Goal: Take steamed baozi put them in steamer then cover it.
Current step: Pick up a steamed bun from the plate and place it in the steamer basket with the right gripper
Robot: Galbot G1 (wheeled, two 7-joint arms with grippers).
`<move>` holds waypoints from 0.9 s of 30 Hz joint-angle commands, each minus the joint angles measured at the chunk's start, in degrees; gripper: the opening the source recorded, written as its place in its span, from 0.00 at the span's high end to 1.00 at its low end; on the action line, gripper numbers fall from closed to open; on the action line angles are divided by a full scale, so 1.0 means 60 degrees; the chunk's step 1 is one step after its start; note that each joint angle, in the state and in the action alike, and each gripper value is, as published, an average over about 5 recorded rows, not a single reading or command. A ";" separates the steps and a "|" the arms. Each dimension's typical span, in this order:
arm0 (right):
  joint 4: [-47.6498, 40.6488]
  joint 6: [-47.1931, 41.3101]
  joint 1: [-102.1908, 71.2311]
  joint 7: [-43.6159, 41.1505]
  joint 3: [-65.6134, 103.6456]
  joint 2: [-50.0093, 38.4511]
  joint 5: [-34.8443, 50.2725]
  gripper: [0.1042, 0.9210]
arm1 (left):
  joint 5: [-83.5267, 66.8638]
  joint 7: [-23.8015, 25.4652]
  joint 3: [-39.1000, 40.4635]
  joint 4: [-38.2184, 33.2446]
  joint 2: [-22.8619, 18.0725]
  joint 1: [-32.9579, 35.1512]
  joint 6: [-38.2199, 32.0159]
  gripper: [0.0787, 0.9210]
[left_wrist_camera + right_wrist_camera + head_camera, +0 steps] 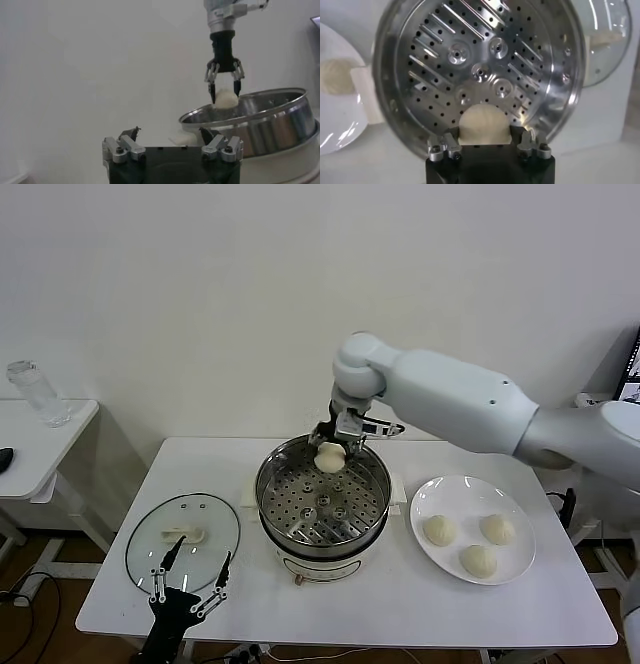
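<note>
My right gripper (331, 454) is shut on a cream-white baozi (330, 457) and holds it over the far rim of the steel steamer (300, 529), above its perforated tray (520, 55). The baozi sits between the jaws in the right wrist view (484, 125) and shows in the left wrist view (226, 98). Three more baozi (478, 543) lie on the white plate (520, 509) to the right. The glass cover (150, 559) with its cream handle (183, 535) lies flat on the table at the left. My left gripper (190, 584) is open and empty at the table's front edge, near the cover.
The steamer stands on a white electric base (320, 566) at the middle of the white table (400, 604). A side table (45, 439) with a clear bottle (38, 394) stands at the far left. A white wall is behind.
</note>
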 commanded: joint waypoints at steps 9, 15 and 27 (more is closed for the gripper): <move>-0.0870 0.0185 -0.0596 0.0022 -0.0017 0.0799 -0.0746 0.28 | -0.0016 -0.0001 0.0000 -0.0033 0.0023 -0.0029 -0.0021 0.12; -0.1214 0.0206 -0.0742 0.0024 0.0127 0.1010 -0.1105 0.27 | -0.0011 0.0000 -0.0008 0.0002 0.0015 -0.0025 -0.0073 0.12; -0.1102 0.0144 -0.0726 0.0205 0.0214 0.0913 -0.0916 0.12 | -0.0012 -0.0012 -0.0065 -0.0002 -0.0013 -0.0034 -0.0080 0.12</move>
